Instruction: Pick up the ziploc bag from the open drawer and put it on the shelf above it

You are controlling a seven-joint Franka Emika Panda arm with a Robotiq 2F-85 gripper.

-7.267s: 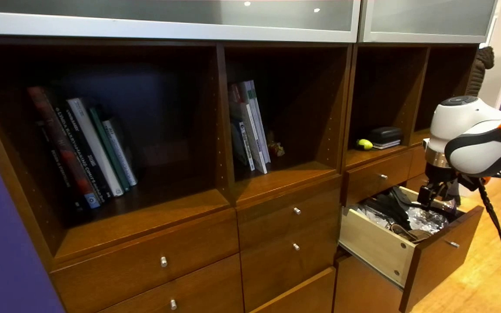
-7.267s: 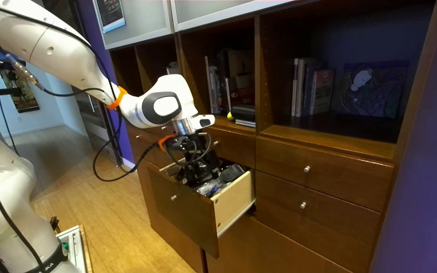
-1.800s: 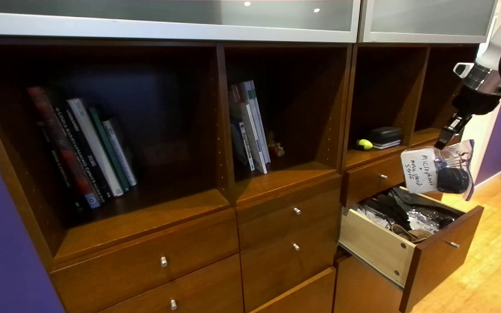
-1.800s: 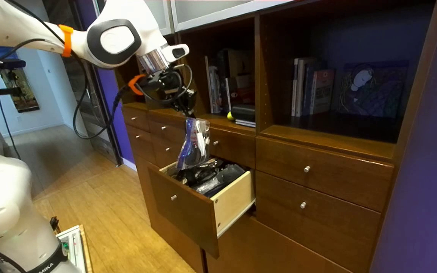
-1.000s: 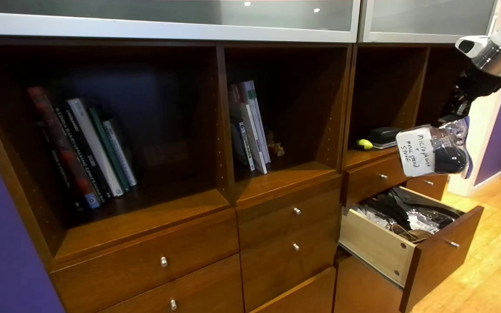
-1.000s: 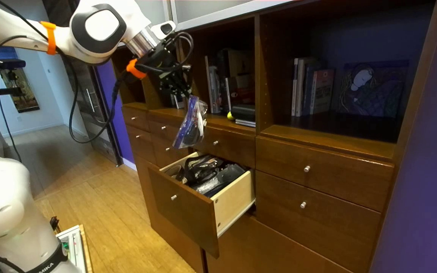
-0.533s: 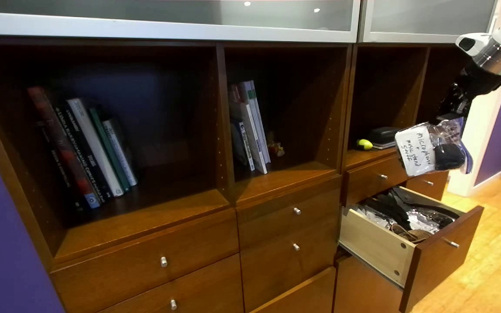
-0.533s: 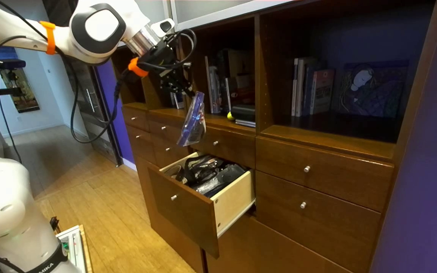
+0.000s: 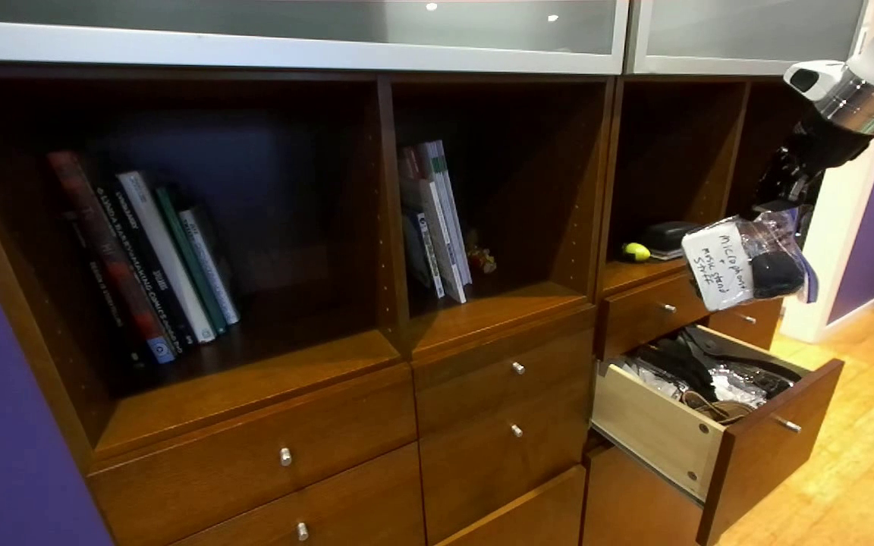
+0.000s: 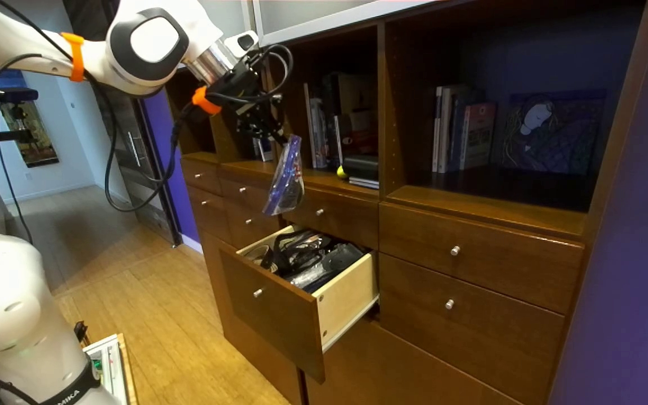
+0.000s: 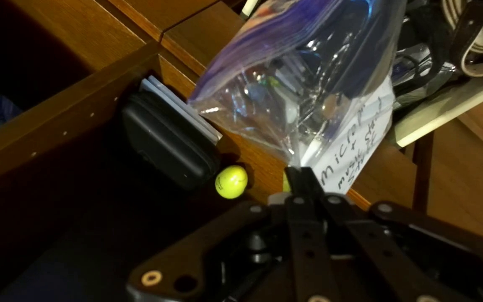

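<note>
The ziploc bag (image 9: 774, 262) is clear plastic with a white handwritten card and dark contents, and a blue-purple zip edge. It hangs in the air above the open drawer (image 9: 653, 425), in front of the cabinet. My gripper (image 9: 780, 205) points down at a slant; in the wrist view the gripper (image 11: 299, 168) is shut on a pinched end of the bag (image 11: 283, 88). The drawer (image 10: 349, 298) stands pulled out, with pale sides. Directly over it lies the shelf (image 9: 619, 277), a dark wooden compartment; in the wrist view its floor (image 11: 262, 163) is partly behind the bag.
On the shelf sit a black case (image 11: 168, 140) on thin booklets and a yellow ball (image 11: 231, 181). Books (image 10: 315, 132) lean at one side. An upright divider (image 10: 381, 112) separates it from a neighbouring cubby. Black pouches and belts (image 10: 307, 253) fill the drawer.
Earlier the gripper was down inside the drawer; now it is up with the bag lifted out. Over the last second the bag has turned a little and shifted slightly toward the shelf.
</note>
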